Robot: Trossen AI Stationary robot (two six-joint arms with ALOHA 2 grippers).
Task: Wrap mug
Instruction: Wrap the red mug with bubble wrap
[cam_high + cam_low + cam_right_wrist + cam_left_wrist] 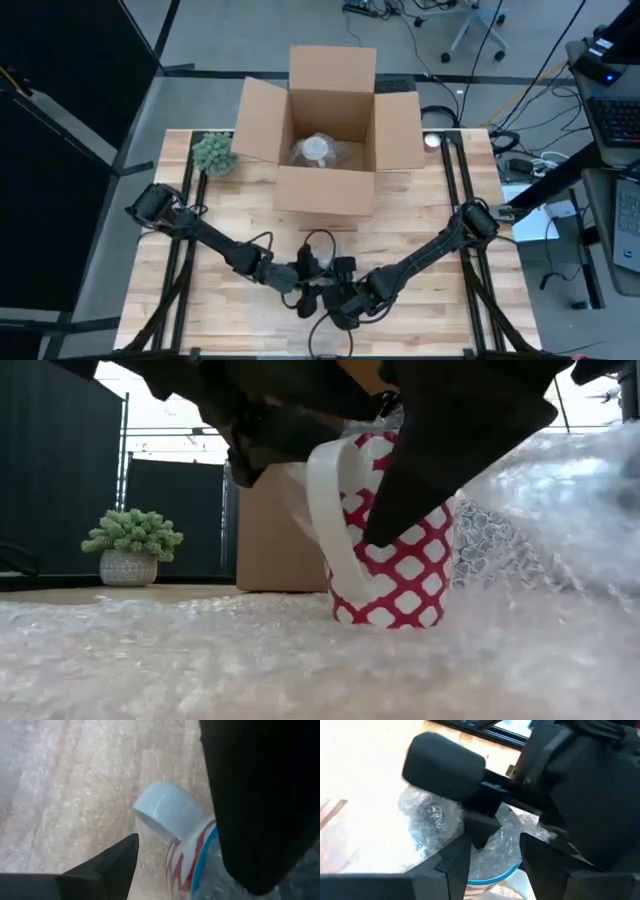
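A red mug (pixel 395 575) with a white lattice pattern and a white handle (pixel 330 510) stands upright on a sheet of bubble wrap (pixel 300 660) at the table's near centre. Part of the wrap rises on the mug's right (pixel 560 510). Both grippers hang close over the mug. My left gripper (pixel 495 865) has bunched wrap (pixel 490 842) between its fingers, above the mug's blue rim (pixel 487 880). My right gripper (pixel 175 850) is open, with the mug's handle side (pixel 165 812) between its fingers. In the high view the arms (pixel 325 292) hide the mug. My left gripper has a bunch of bubble wrap (pixel 492 850) between its two fingers, coming from above, right over the mug's mouth; the number of layers does not show. My right gripper has one finger (pixel 260 795) across the mug's top; whether it touches the mug I cannot tell.
An open cardboard box (pixel 330 190) stands at the far centre with a wrapped object (pixel 320 150) inside. A small potted plant (pixel 213 153) sits at the far left. Bare wood lies to the left and right of the arms.
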